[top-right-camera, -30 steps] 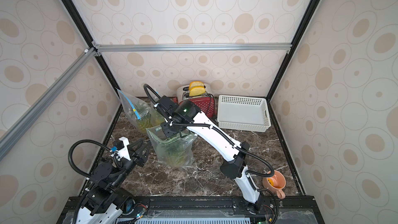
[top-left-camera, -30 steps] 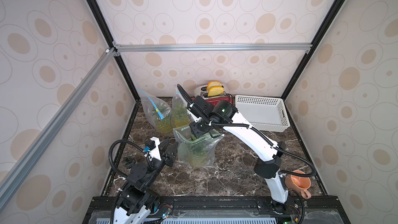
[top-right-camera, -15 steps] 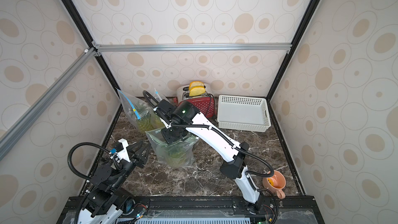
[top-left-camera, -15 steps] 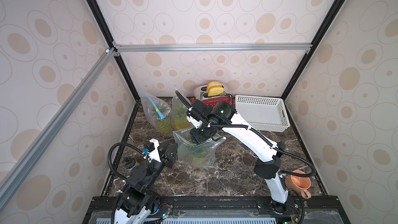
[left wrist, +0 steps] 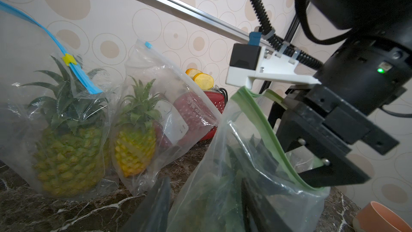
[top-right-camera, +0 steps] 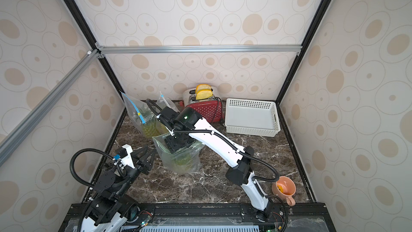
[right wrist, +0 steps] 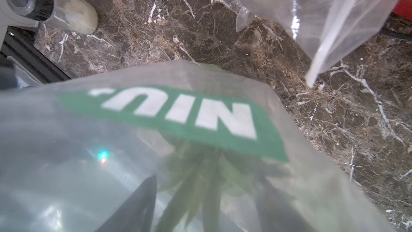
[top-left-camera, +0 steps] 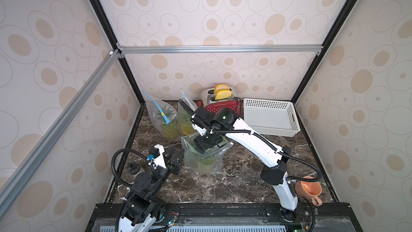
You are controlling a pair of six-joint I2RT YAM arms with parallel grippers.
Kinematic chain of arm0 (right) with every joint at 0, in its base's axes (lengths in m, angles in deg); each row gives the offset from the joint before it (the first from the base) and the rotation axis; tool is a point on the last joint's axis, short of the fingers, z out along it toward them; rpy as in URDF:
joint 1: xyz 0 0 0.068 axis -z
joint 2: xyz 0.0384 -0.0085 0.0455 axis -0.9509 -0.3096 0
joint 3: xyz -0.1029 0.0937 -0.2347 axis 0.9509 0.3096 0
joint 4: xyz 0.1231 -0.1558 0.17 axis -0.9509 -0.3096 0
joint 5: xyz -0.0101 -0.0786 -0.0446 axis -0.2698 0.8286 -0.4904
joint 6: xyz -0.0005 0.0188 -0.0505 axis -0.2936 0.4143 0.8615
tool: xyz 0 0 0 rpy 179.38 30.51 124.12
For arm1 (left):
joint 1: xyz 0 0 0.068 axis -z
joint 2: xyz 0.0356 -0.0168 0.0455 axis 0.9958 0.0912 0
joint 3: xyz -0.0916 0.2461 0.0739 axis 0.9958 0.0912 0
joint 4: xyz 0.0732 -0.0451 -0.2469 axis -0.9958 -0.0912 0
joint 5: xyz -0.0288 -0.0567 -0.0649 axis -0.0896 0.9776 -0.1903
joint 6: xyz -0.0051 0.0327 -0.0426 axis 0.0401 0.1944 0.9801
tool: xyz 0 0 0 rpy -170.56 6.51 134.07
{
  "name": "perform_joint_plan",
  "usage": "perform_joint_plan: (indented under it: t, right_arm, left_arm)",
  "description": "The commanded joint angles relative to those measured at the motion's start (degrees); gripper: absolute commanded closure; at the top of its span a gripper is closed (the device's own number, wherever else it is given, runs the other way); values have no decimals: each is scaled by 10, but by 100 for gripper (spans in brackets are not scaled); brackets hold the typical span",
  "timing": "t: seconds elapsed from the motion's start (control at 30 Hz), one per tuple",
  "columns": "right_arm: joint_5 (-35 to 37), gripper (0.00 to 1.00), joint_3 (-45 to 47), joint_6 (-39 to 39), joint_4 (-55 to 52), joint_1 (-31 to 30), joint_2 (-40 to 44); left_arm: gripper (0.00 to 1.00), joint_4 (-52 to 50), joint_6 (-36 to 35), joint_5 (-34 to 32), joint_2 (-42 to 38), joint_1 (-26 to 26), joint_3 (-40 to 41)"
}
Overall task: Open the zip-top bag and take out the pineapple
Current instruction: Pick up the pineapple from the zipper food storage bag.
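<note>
- Black left gripper point(top-right-camera: 147, 155) at the near side: jaws part-open astride the zip-top bag point(top-left-camera: 208, 166) wall, with no pinch evident.
- The bag stands on the marble counter point(top-left-camera: 223, 186), mouth open, pineapple point(top-left-camera: 205, 161) upright inside.
- Right gripper point(right wrist: 205, 201) sits in the mouth, jaws spread either side of the crown leaves point(right wrist: 196, 175) (not closed).
- Risk: unpinned, the bag may rise with the fruit, or topple into the spare bags point(top-left-camera: 166, 117) behind.

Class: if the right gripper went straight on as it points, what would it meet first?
Probably the pineapple's crown leaves inside the open zip-top bag, ahead of the right gripper; depth is blurred.
</note>
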Motion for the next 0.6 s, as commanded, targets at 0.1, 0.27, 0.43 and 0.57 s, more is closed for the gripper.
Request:
perform_joint_plan:
  t: [0.1,0.27,0.43,0.57]
  right_arm:
    - [19,28,59,-21,29,-5,-23]
    - [19,32,110,-32,55,-5,-18]
    - [26,45,162,-36,90,-5,-13]
    - [33,74,178,-32,107,-5,-11]
  left_arm:
    - [47,-11,9,-8,-20,-2,1]
    - [47,-14,12,-11,-24,-2,6]
    - [47,-13,12,-11,-15,-2,8]
    - [47,-16,14,-11,-13,-2,8]
